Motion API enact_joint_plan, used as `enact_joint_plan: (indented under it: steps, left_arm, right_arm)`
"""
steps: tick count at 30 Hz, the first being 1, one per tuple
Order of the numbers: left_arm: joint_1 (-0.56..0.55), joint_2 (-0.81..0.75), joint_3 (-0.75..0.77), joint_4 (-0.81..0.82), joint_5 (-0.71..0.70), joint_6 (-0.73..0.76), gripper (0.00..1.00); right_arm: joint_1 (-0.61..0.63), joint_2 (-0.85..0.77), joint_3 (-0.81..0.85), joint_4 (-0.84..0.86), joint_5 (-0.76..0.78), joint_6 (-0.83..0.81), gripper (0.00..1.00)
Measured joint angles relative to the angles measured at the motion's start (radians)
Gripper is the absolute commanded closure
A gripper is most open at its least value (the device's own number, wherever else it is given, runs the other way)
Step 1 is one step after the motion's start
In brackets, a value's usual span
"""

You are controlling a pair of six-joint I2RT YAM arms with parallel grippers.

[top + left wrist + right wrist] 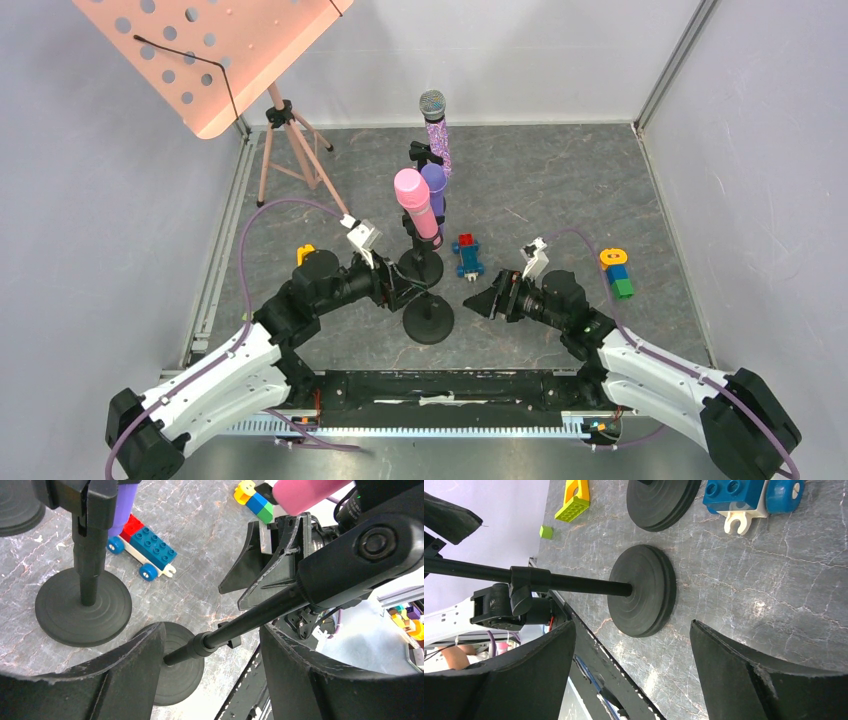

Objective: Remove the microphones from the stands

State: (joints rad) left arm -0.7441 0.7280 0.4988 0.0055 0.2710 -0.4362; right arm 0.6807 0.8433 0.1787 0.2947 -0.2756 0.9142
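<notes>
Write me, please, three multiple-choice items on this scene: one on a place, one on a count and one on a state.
1. The toy car lies: A) right of the stand bases; B) at the far left corner; C) in an end effector.
2. Microphones showing: A) one; B) three; C) five.
3. The right end effector is: A) shut on a microphone; B) shut on the car; C) open, empty.
Key: 1 A, it lies beside them; 2 B, pink microphone, purple microphone, glittery microphone; 3 C, fingers apart, gripping nothing.

Three microphones [415,200] (pink, purple, glittery); three round-based stands [428,322]; one music stand [215,55]; four brick toys [467,257].
</notes>
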Motion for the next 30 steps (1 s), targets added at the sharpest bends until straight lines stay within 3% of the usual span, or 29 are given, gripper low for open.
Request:
enact_joint_plan:
  steps: [10, 18, 25, 30]
  left_arm:
    - [-0.027, 0.052, 0.014, 0.049, 0.025, 0.011, 0.35]
    - [-0.044, 0.117, 0.040, 0.105, 0.018, 0.050, 0.55]
    - [-0.050, 0.137, 0.052, 0.116, 0.016, 0.102, 0.82]
    - [-0.057, 0.118, 0.047, 0.124, -0.027, 0.142, 0.89]
  right_arm:
    - [0.000, -0.024, 0.000, -0.002, 0.016, 0.042, 0.12]
    - [0.000, -0.024, 0.000, -0.003, 0.015, 0.055, 0.14]
    - [0.000, -0.014, 0.000, 0.015, 0.006, 0.085, 0.16]
    - [0.000, -0.006, 0.000, 0.033, 0.003, 0.095, 0.16]
